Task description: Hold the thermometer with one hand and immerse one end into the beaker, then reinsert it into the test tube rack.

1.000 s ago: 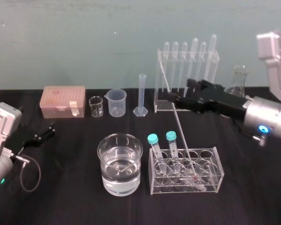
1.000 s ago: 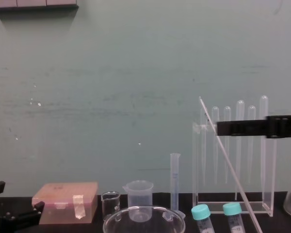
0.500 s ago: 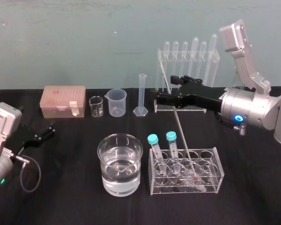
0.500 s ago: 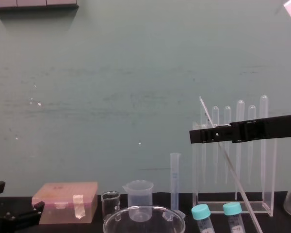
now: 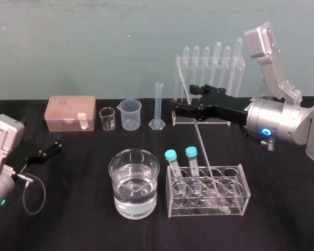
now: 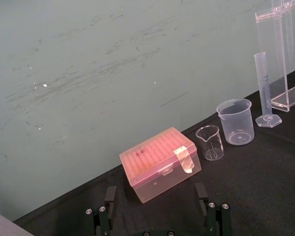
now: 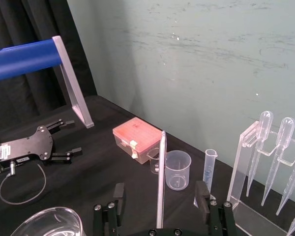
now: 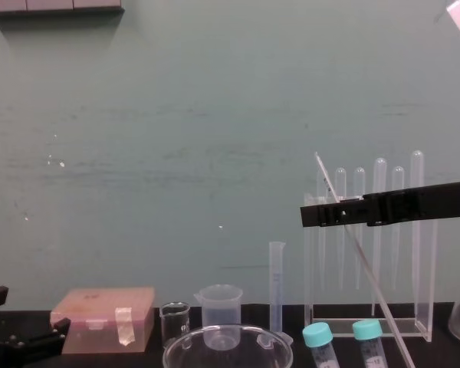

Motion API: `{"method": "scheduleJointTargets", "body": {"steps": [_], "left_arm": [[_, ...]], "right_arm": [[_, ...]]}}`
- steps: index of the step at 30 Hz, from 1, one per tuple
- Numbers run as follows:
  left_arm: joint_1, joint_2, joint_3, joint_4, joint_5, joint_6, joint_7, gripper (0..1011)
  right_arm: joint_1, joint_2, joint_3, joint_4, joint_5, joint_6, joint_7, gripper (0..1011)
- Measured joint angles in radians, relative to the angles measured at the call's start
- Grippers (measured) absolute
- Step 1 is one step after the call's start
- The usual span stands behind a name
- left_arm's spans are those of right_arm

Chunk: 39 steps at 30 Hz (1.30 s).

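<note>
The right gripper (image 5: 183,99) gapes wide, straddling the thermometer (image 5: 201,141), which leans centre-right out of the low rack (image 5: 245,191). An off-centre pinch could snap the rod or drag the rack. The left gripper (image 5: 55,145) idles lower left, spread.

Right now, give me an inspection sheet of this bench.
Surface: black cloth, no spills seen.
Job's things: thermometer leaning, lower end in the tube rack; beaker part full of water, on the rack's left.
Clutter: pink box, glass cup, plastic cup, measuring cylinder, pipette stand, flask along the back; two capped tubes in the rack.
Grippers: right gripper open around the thermometer's upper part; left gripper open, parked left.
Cables: looped cable by the left arm.
Surroundings: green wall.
</note>
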Motion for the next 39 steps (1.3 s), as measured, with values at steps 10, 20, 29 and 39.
{"method": "scheduleJointTargets", "body": {"steps": [10,20,29,39], "left_arm": [[0.000,0.000,0.000,0.000,0.000,0.000,0.000,1008],[0.000,0.000,0.000,0.000,0.000,0.000,0.000,1008],[0.000,0.000,0.000,0.000,0.000,0.000,0.000,1008],[0.000,0.000,0.000,0.000,0.000,0.000,0.000,1008]], "right_arm": [[-0.002,0.001,0.001,-0.001,0.002,-0.001,0.000,682],[-0.002,0.001,0.002,-0.002,0.003,-0.002,0.000,345],[-0.003,0.001,0.003,-0.002,0.004,-0.002,0.001,68],[-0.012,0.000,0.008,-0.005,0.011,-0.007,0.001,58]]}}
